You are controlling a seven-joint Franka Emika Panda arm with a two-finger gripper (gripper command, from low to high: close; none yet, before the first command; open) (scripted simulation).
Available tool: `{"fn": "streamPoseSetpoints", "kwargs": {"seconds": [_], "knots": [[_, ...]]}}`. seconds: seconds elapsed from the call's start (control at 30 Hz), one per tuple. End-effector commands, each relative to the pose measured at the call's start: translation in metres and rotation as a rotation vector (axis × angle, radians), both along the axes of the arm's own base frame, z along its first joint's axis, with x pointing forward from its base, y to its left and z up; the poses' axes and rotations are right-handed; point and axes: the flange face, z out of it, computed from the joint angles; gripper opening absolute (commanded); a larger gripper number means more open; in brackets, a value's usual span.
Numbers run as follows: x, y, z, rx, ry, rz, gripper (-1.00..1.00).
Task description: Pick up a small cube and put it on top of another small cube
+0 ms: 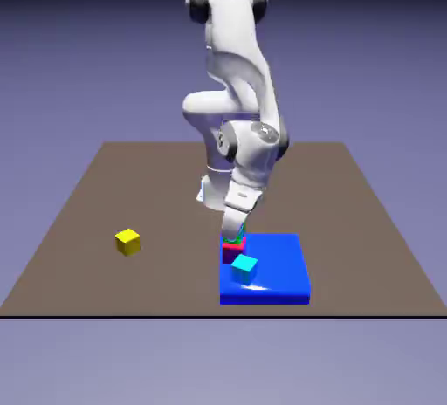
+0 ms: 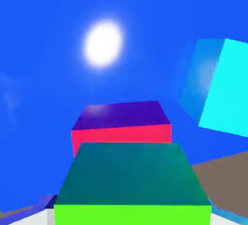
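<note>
Pincer (image 1: 234, 234) of the white arm hangs directly over the tiny bright green cube (image 2: 133, 185), which sits stacked on the tiny red cube (image 2: 121, 134); whether its jaws are open or closed cannot be told. Both rest near the left edge of one flat blue slab (image 1: 279, 259). One cyan cube (image 1: 245, 267) lies just beside, one yellow cube (image 1: 127, 242) well apart on open brown table (image 1: 349, 220).

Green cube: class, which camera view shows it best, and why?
The hand view: the green cube fills the lower frame, sitting on the red cube. In the exterior view, only a sliver of the green cube shows beneath the gripper.
</note>
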Motion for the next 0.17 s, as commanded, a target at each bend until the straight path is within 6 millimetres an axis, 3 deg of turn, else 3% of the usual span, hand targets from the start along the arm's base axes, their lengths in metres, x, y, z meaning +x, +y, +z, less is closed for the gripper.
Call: {"fn": "streamPoseSetpoints", "kwargs": {"seconds": [0.0,0.13], "knots": [[0.001,0.008,0.015,-0.003,-0.001,0.014,1.00],[0.003,0.017,0.069,0.000,0.001,0.014,1.00]]}}
